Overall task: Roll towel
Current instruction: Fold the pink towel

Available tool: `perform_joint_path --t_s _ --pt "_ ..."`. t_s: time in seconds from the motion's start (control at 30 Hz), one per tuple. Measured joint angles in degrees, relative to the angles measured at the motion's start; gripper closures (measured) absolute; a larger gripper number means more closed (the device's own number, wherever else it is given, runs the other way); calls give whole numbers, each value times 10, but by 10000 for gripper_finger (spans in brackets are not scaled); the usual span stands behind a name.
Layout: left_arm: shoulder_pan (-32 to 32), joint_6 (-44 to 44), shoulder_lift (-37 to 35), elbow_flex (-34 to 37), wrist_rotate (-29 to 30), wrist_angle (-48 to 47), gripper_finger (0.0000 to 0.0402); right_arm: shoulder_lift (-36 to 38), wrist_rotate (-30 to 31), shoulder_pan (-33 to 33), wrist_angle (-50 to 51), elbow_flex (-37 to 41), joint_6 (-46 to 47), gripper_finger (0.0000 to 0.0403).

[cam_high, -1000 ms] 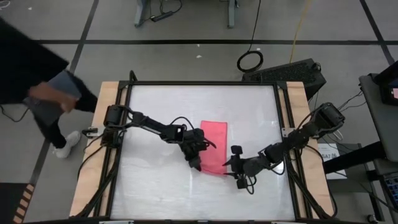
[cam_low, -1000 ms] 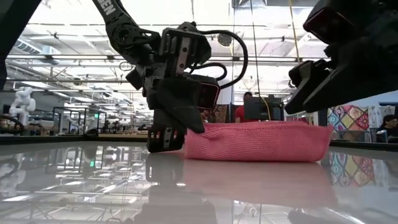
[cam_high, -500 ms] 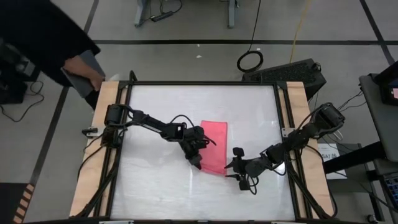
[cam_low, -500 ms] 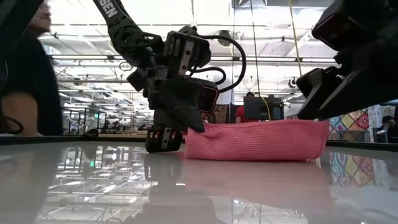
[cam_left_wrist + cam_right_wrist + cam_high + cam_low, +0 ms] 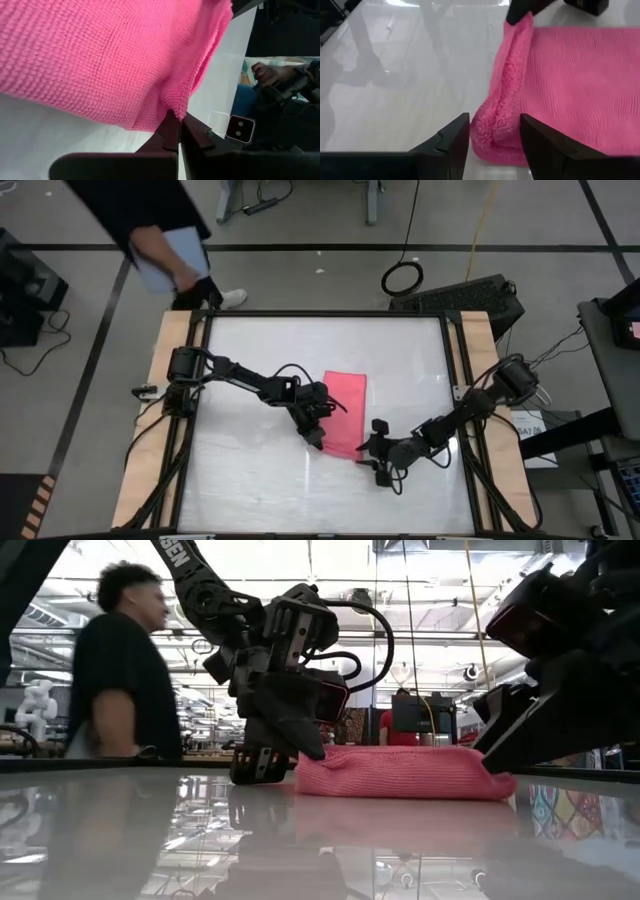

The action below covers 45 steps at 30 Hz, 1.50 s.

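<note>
One white counter (image 5: 250, 480) carries everything, framed by pale wooden side rails. Two dark arms reach in over it, one from each side. One person (image 5: 120, 670) in a dark top walks past the far left corner of the counter, carrying a flat grey item.

One towel (image 5: 345, 412), bright pink, lies near the middle of the counter, a little toward the right arm's side. From above it reads as a folded rectangle, longer front to back than across. In the low view it lies low and flat on the glossy surface, with its near edge doubled over on itself; the right wrist view shows that fold as a thick, fuzzy lip along the border.

The left hand (image 5: 317, 438) sits at the towel's near left corner, tips down at the counter. Its two fingers (image 5: 172, 132) are pressed together with a pinch of the pink cloth caught between them, so it grips the towel by that corner.

The right hand (image 5: 372, 455) is at the towel's near right corner, low over the counter. Its two fingers (image 5: 455, 137) stand apart, one on each side of the folded edge, and the cloth lies in the gap between them without being squeezed; it holds nothing.
</note>
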<state>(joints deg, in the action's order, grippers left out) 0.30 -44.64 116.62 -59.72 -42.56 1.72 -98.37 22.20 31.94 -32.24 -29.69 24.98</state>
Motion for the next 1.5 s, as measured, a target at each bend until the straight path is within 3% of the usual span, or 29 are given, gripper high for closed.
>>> perform_joint_path --t_s 0.2,0.37,0.57,0.8,1.27,1.5 --pt "0 0 -1 0 13 -8 400 -3 2 1 -2 0 46 263" --pt "0 0 -1 0 19 -10 400 28 5 12 -13 0 14 276" --pt "0 0 -1 0 30 -14 400 51 20 35 -4 -3 -85 232" --pt "0 -2 -1 0 37 -16 400 29 19 43 94 -44 -208 188" --pt "0 -5 -2 -1 56 -43 400 7 16 1 87 -64 -302 229" --pt "0 -9 -2 -1 56 -42 400 7 16 3 68 -64 -305 225"
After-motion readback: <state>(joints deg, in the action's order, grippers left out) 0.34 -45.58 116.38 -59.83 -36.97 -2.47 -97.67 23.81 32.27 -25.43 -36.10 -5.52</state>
